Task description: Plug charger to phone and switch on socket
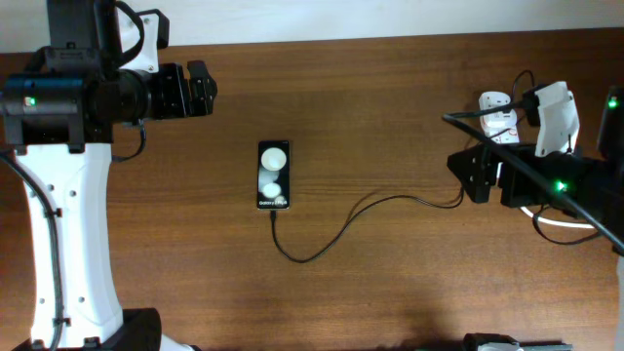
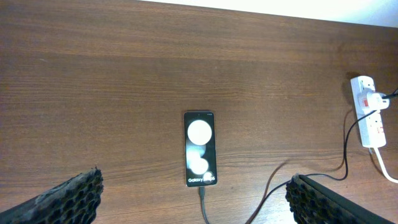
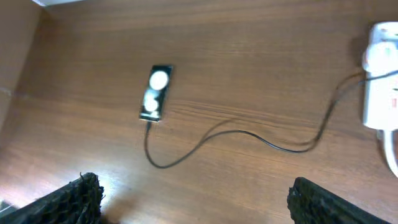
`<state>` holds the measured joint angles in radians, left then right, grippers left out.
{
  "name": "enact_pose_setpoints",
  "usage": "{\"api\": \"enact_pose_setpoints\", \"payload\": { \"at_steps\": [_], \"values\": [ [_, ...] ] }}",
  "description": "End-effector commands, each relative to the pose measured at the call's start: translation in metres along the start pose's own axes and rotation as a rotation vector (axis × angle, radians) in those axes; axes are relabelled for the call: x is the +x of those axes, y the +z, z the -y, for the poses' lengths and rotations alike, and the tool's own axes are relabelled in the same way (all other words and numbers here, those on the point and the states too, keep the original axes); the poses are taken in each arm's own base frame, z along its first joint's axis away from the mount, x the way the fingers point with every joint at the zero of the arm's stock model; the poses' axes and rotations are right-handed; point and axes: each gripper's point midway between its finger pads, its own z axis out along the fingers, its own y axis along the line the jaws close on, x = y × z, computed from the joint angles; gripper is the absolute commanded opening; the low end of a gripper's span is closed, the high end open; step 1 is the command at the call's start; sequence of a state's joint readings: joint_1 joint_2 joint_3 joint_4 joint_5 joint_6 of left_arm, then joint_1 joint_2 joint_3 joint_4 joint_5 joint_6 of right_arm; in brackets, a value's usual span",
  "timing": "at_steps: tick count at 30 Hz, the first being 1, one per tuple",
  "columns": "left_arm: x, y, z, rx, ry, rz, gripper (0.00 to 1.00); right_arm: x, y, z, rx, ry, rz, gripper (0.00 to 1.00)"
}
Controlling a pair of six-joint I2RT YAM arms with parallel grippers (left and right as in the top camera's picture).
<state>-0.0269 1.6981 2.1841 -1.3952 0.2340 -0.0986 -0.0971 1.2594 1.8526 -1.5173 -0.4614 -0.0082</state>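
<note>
Hovering released and empty with the right gripper (image 1: 460, 175), fingers spread wide, just beside the socket (image 2: 368, 112) at the right end of the table (image 1: 390, 78). Hanging equally open and empty with the left gripper (image 1: 207, 90), well apart from everything at the far left. Lying flat mid-table with the phone (image 1: 274, 175), with the charger (image 1: 341, 229) curving from its lower edge across to the socket. Seemingly sitting plugged at both ends already. Failing to show the switch's position, so probably leaving only that press.
</note>
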Motion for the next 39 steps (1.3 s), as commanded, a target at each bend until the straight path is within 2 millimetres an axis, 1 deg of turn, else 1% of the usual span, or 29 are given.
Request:
{"api": "enact_pose_setpoints", "payload": {
  "at_steps": [1, 4, 6, 8, 9, 10, 12, 15, 17, 19, 21, 24, 28, 32, 38, 39],
  "values": [
    [0.000, -0.008, 0.002, -0.003, 0.005, 0.019, 0.99, 0.000, 0.007, 0.027, 0.142, -0.020, 0.017, 0.99],
    [0.000, -0.008, 0.002, -0.003, 0.005, 0.019, 0.99, -0.004, 0.013, 0.043, 0.209, -0.055, 0.111, 0.99],
    [0.000, -0.008, 0.002, -0.003, 0.005, 0.019, 0.99, -0.003, 0.020, 0.046, 0.209, -0.095, 0.196, 0.99],
    [0.000, -0.008, 0.002, -0.003, 0.005, 0.019, 0.99, 0.003, 0.033, 0.050, 0.206, -0.134, 0.291, 0.99],
    [0.000, -0.008, 0.002, -0.003, 0.005, 0.019, 0.99, 0.008, 0.038, 0.051, 0.203, -0.156, 0.324, 0.99],
    [0.000, -0.008, 0.002, -0.003, 0.005, 0.019, 0.99, 0.017, 0.046, 0.051, 0.206, -0.196, 0.393, 0.99],
    [0.000, -0.008, 0.002, -0.003, 0.005, 0.019, 0.99, 0.026, 0.052, 0.051, 0.212, -0.237, 0.481, 0.99],
    [0.000, -0.008, 0.002, -0.003, 0.005, 0.019, 0.99, 0.039, 0.056, 0.050, 0.215, -0.289, 0.624, 0.99],
    [0.000, -0.008, 0.002, -0.003, 0.005, 0.019, 0.99, 0.045, 0.054, 0.049, 0.203, -0.315, 0.719, 0.99],
    [0.000, -0.008, 0.002, -0.003, 0.005, 0.019, 0.99, 0.050, 0.053, 0.048, 0.198, -0.334, 0.794, 0.99],
    [0.000, -0.008, 0.002, -0.003, 0.004, 0.018, 0.99, 0.060, 0.056, 0.051, 0.193, -0.352, 0.864, 0.99],
    [0.000, -0.008, 0.002, -0.003, 0.005, 0.019, 0.99, 0.073, 0.067, 0.056, 0.188, -0.366, 0.921, 0.99],
    [0.000, -0.008, 0.002, -0.003, 0.005, 0.019, 0.99, 0.082, 0.077, 0.061, 0.182, -0.378, 0.963, 0.99],
    [0.000, -0.008, 0.002, -0.003, 0.005, 0.019, 0.99, 0.092, 0.087, 0.067, 0.186, -0.376, 0.963, 0.99],
    [0.000, -0.008, 0.002, -0.003, 0.005, 0.019, 0.99, 0.112, 0.112, 0.078, 0.188, -0.371, 0.940, 0.99],
    [0.000, -0.008, 0.002, -0.003, 0.005, 0.019, 0.99, 0.112, 0.113, 0.079, 0.189, -0.369, 0.934, 0.99]
  ]
}}
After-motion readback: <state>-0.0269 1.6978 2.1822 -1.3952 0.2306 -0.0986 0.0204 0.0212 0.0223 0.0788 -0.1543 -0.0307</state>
